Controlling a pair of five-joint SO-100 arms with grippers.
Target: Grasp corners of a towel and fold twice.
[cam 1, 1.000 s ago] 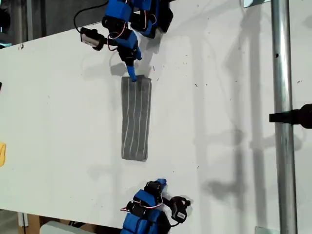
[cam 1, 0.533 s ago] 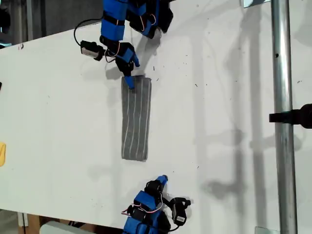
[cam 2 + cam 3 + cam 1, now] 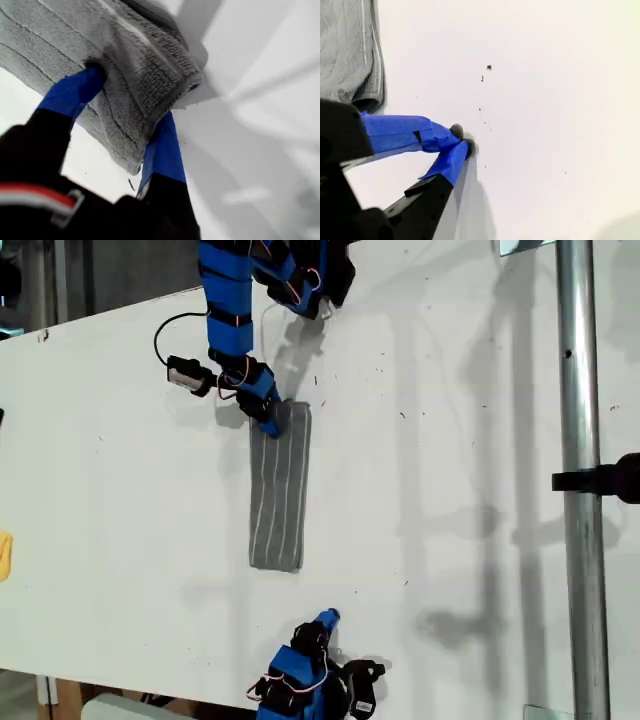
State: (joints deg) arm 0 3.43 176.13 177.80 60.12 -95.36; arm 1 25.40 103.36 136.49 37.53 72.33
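Towel: the towel [image 3: 278, 486] lies on the white table [image 3: 450, 490] as a long narrow strip, already folded once by the look of it, running between my two arms.
First gripper: my first gripper [image 3: 127, 127] is clamped on the far end of the strip, one blue pad [image 3: 75, 92] on top and the other beneath, at the corner [image 3: 262, 418] nearer the exterior view's left.
Second gripper: my second gripper [image 3: 460, 142] has its tips pressed together on nothing, resting on bare table just beside the near end of the cloth [image 3: 350, 55].
Step in hand: second fold, I judge; lift this end and carry it along the strip to the near end.
How to do it well: keep all layers pinched, raise only enough to clear the cloth, travel straight along the stripes, and lay the edges flush.
Change: against a second ago, my first gripper has dropped from the end edge onto the corner and taken hold; the arm by the near end has pulled back toward the table edge.
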